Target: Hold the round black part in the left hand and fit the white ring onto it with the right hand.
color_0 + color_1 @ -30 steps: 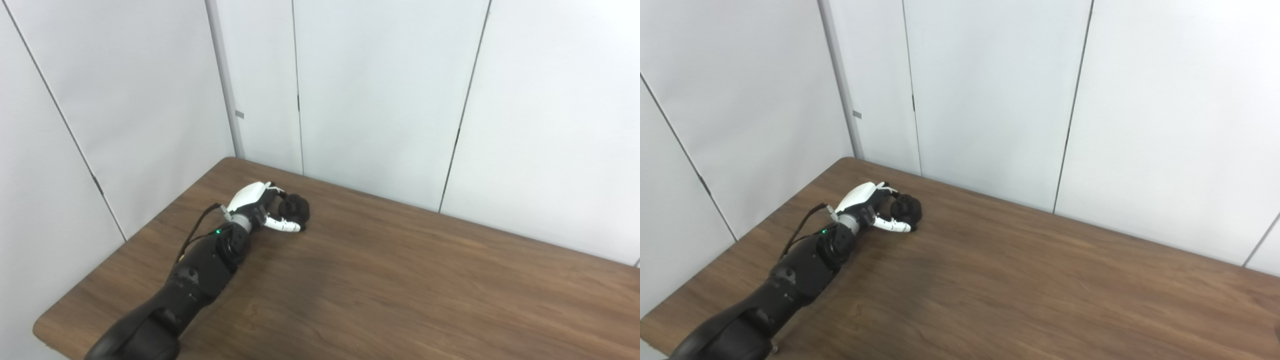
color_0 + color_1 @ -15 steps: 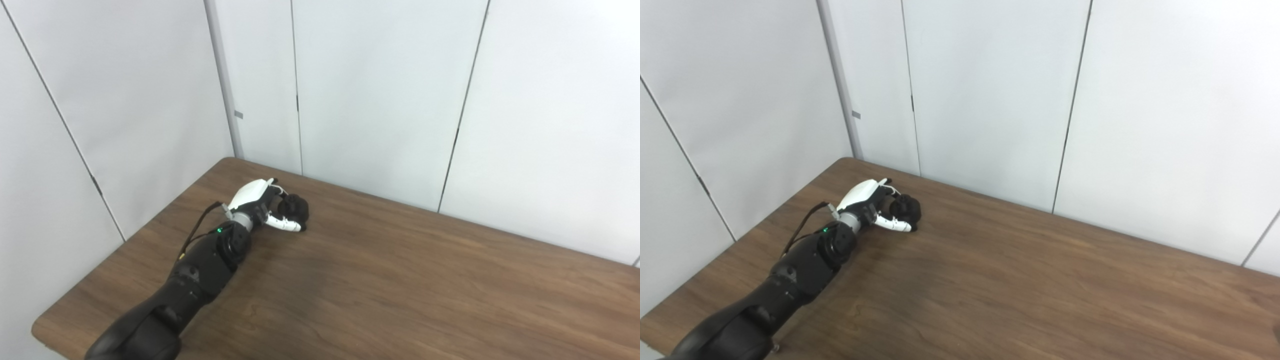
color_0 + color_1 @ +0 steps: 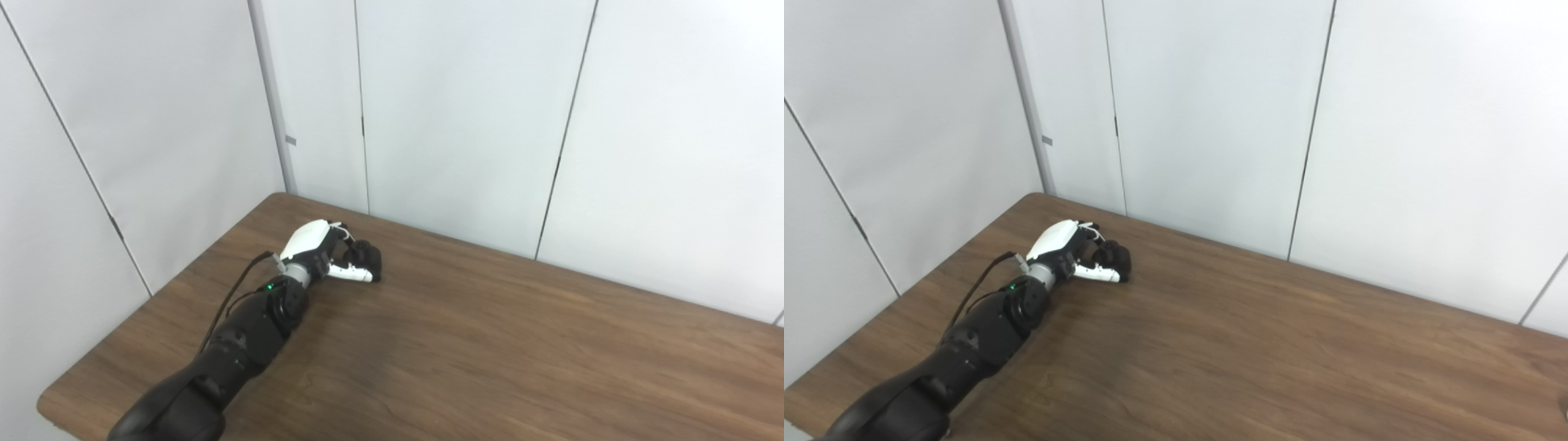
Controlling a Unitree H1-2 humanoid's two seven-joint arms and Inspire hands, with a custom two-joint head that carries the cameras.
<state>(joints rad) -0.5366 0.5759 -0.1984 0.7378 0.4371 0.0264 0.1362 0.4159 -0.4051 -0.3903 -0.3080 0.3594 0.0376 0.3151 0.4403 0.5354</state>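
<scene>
The round black part (image 3: 370, 260) sits on the wooden table (image 3: 502, 349) near its far left corner. My left hand (image 3: 313, 246), white-backed on a black forearm, reaches up from the lower left and is curled around the part. Its fingers wrap over the part's far side and top, and the white thumb (image 3: 351, 275) lies along the front at table level. In the right eye view the same hand (image 3: 1058, 241) is shut on the part (image 3: 1120, 258). No white ring shows in either view. My right hand is out of view.
White wall panels (image 3: 465, 122) stand close behind the table's far edge and along its left side. The table's left edge (image 3: 153, 294) runs just beside my forearm. Bare wood stretches to the right of the hand.
My left hand has pushed slightly forward and to the right, and its fingers have closed further over the black part, which shifted a little with it.
</scene>
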